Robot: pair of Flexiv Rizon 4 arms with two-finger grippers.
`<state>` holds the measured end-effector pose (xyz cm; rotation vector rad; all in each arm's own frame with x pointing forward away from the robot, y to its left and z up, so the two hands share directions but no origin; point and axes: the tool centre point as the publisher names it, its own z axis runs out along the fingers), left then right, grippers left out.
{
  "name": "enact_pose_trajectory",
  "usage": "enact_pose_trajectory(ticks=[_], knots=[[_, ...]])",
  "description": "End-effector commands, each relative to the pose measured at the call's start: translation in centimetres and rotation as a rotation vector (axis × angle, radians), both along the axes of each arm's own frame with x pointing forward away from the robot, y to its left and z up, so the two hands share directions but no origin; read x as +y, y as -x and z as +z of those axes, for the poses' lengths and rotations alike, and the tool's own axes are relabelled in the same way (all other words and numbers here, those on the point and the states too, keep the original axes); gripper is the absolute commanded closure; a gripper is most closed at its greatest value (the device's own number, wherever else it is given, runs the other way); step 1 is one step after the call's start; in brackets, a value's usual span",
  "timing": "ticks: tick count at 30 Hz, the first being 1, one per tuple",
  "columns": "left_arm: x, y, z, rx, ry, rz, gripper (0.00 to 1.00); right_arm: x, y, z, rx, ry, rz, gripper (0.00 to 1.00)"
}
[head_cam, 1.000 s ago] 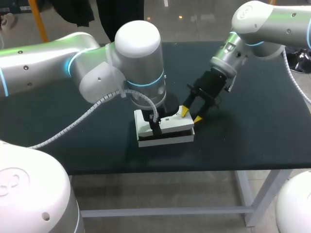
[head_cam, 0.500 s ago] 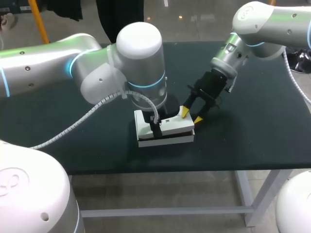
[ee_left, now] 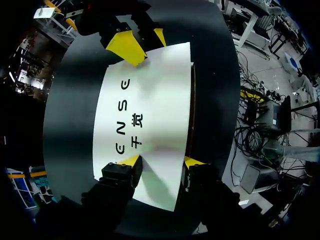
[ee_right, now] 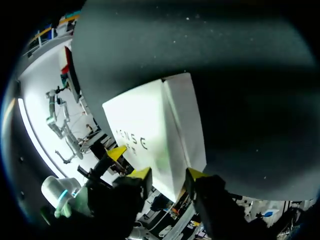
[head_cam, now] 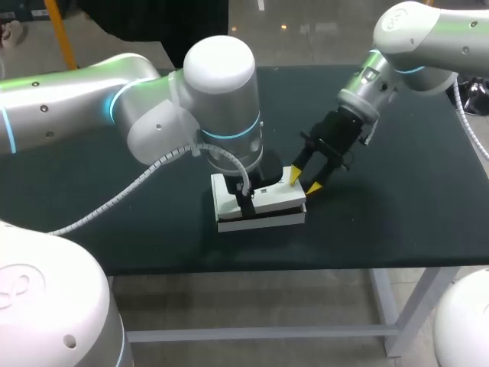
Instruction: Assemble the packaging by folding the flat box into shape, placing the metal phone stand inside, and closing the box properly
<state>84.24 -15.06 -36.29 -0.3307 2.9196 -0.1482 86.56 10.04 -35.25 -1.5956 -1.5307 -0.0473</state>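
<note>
While the white box (head_cam: 260, 205) lay flat on the dark table (head_cam: 382, 222), close to its front edge and about midway along it, both arms stood over it. Its lid faced up with dark print across it, and in the head view a dark seam ran between the lid and the base below.

The left arm (head_cam: 153, 115) came in from the left and hung straight down over the box's left part. The left gripper (ee_left: 162, 161) was spread: in its own wrist view one yellow tip sat on the printed lid and the other was at the lid's long edge, so the claw did not pinch the box. Whether the tips pressed on the lid could not be told.

The right arm (head_cam: 412, 38) reached down from the far right to the box's right end. The right gripper (head_cam: 303, 180) was also spread, its two yellow tips straddling the far right corner of the box, one over the lid and one beside the end wall. Whether these tips touched the card was unclear.
</note>
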Motion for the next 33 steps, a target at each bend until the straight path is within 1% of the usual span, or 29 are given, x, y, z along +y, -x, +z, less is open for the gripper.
enact_pose_trajectory(ticks=[1, 8, 10, 12, 16, 18, 19, 33], knots=[[-0.2, 0.4, -0.4, -0.001, -0.005, 0.002, 0.50, -0.7, 0.9, 0.6, -0.029, -0.002, -0.025, 0.52], [-0.2, 0.5, -0.5, -0.001, -0.011, -0.001, 0.47, -1.2, 1.4, 1.4, -0.066, -0.016, -0.042, 0.54], [-0.2, 0.5, -0.5, -0.001, -0.012, -0.001, 0.46, -1.2, 1.6, 1.9, -0.084, -0.025, -0.046, 0.57], [-0.2, 0.5, -0.5, -0.001, -0.012, -0.001, 0.49, -1.1, 1.7, 2.3, -0.099, -0.031, -0.045, 0.69], [-0.2, 0.6, -0.5, -0.003, -0.010, 0.000, 0.49, -0.8, 1.9, 2.8, -0.128, -0.044, -0.044, 0.81], [-0.1, 0.6, -0.4, -0.003, -0.009, 0.001, 0.48, -0.5, 2.0, 2.8, -0.134, -0.046, -0.040, 0.97], [-0.1, 0.6, -0.4, -0.003, -0.009, 0.001, 0.49, -0.4, 2.0, 2.8, -0.138, -0.048, -0.039, 1.00], [-0.1, 0.5, -0.5, -0.002, -0.009, -0.001, 0.46, 0.4, 2.5, 2.3, -0.168, -0.051, 0.001, 1.00]])
